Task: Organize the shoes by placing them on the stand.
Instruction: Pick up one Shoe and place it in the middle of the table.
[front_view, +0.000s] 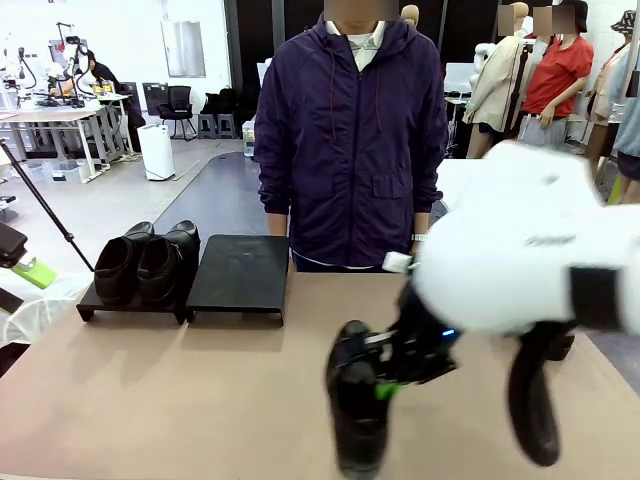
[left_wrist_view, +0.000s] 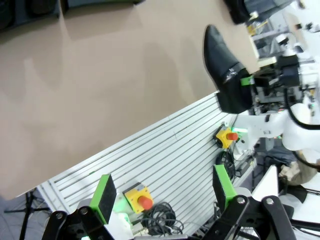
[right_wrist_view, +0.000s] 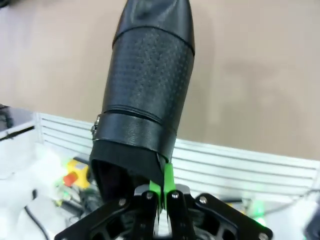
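Shoe (right_wrist_view: 150, 85) blk leather-look, slight gloss, pebbled grain, tabletop (front_view: 150, 400) smooth matt tan, stand (front_view: 240, 270) matt blk

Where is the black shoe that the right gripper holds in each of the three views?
Front view: the shoe is low, just right of centre.
Left wrist view: the shoe is at upper right, toe toward the top.
Right wrist view: the shoe is in the centre, its collar pinched by the right gripper.
Shared landmark: the tan tabletop beneath it.
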